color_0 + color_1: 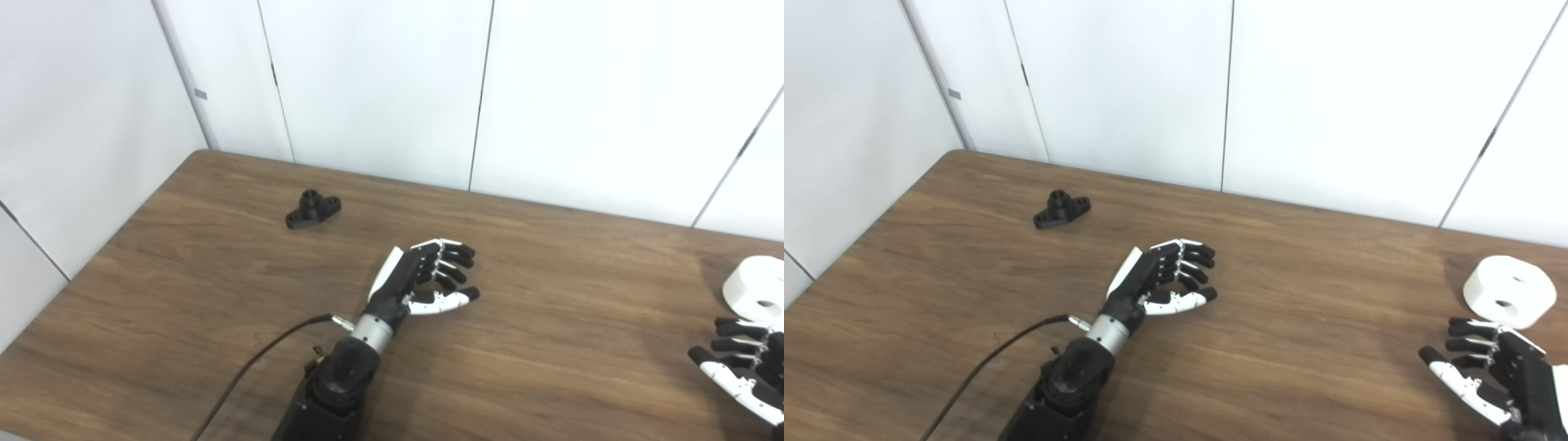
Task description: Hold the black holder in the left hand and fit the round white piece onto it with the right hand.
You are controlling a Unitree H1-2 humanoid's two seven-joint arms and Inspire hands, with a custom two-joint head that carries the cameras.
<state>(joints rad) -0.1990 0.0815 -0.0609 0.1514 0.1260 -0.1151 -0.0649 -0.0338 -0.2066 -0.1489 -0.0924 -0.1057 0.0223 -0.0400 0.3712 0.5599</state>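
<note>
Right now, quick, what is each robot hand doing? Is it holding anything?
Left hand: open, holding nothing, away from the black holder.
Right hand: open, holding nothing, just beside the round white piece.

Brown wood-grain table (1274, 380) fills the lower view, its far edge running along the white wall panels, the far-left corner rounded. The black holder (1061, 209) lies flat on the top near that far-left corner, its short collar pointing up, nothing touching it. Way over by the right edge sits the white piece (1508, 290), a thick round puck on its flat face, two holes showing in it. The two parts are well apart, bare wood between them.
</note>
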